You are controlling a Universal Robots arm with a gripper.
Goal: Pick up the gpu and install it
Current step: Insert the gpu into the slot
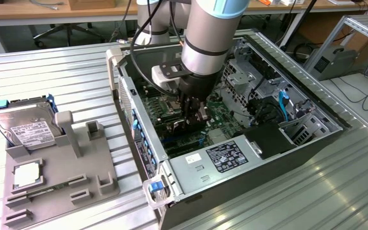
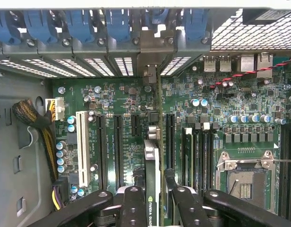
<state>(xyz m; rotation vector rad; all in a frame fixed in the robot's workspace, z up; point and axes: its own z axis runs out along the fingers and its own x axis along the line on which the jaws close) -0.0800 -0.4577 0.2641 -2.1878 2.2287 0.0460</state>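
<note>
Gripper [image 2: 157,201] pinching the gpu [image 2: 152,156] edge-on over a motherboard [image 2: 124,156] slot, at 11 o'clock from the power supply [image 1: 225,155] in the exterior view; best kept vertical and pressed down evenly.

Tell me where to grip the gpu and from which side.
Grip the gpu by its top long edge, pinching its two flat faces, and come from straight above: it stands on edge, thin, over the motherboard. The gripper holds it that way.
</note>
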